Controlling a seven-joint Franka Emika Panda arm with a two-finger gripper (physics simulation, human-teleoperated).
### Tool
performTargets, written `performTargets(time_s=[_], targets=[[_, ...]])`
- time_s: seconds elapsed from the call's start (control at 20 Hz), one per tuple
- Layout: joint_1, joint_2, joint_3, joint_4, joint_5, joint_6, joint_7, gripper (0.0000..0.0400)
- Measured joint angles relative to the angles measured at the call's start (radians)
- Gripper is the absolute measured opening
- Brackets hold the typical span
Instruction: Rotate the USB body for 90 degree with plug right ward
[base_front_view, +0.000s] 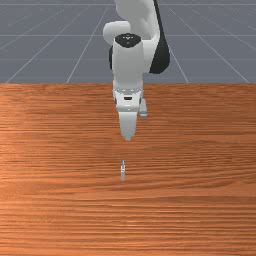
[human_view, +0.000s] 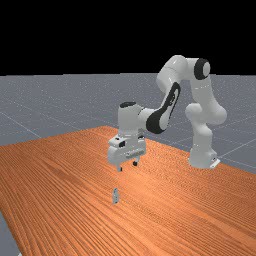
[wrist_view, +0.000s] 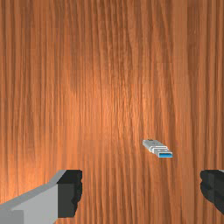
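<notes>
Wrist view, USB body (wrist_view: 154, 145), jaws apart, cropped

The USB (wrist_view: 151, 145) stands upright on the table (base_front_view: 50, 200), its plug (wrist_view: 165, 155) pointing up. The gripper (human_view: 127, 166) hangs higher than the USB; the base stands beyond it, to the far view's right.
</notes>
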Motion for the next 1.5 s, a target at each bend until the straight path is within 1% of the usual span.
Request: performTargets(time_s=[0.05, 0.1, 0.15, 0.2, 0.25, 0.3, 0.35, 0.4, 0.45, 0.5, 0.55, 0.6, 0.65, 0.8, 0.9, 1.0, 1.3, 1.5], targets=[[0.0, 0.0, 0.0, 0.0, 0.0, 0.0, 0.0, 0.0249], [0.0, 0.0, 0.0, 0.0, 0.0, 0.0, 0.0, 0.0158], [0.001, -0.001, -0.003, 0.002, 0.006, -0.007, 0.02, 0.0253], [0.001, -0.003, -0.005, 0.003, 0.01, -0.011, 0.032, 0.0311], [0.001, -0.004, -0.007, 0.004, 0.013, -0.014, 0.039, 0.0346], [0.0, -0.005, -0.007, 0.005, 0.014, -0.015, 0.043, 0.0367], [0.007, -0.032, -0.034, 0.044, 0.051, -0.167, 0.214, 0.0225], [0.001, -0.061, -0.064, 0.099, 0.098, -0.282, 0.389, 0.0138], [-0.008, -0.082, -0.091, 0.137, 0.149, -0.355, 0.571, 0.0085], [-0.015, -0.094, -0.115, 0.154, 0.204, -0.397, 0.756, 0.0052], [-0.02, -0.103, -0.135, 0.155, 0.262, -0.413, 0.932, 0.0032], [-0.026, -0.11, -0.147, 0.149, 0.304, -0.418, 1.034, 0.0019], [-0.033, -0.115, -0.157, 0.141, 0.33, -0.417, 1.095, 0.0012], [-0.057, -0.108, -0.185, 0.155, 0.36, -0.394, 1.171, 0.0003], [-0.074, -0.065, -0.202, 0.232, 0.357, -0.389, 1.194, 0.0001], [-0.092, 0.012, -0.216, 0.341, 0.347, -0.389, 1.21, 0.0], [-0.125, 0.325, -0.227, 0.659, 0.318, -0.382, 1.248, 0.0], [-0.128, 0.472, -0.222, 0.761, 0.303, -0.379, 1.254, 0.0]])
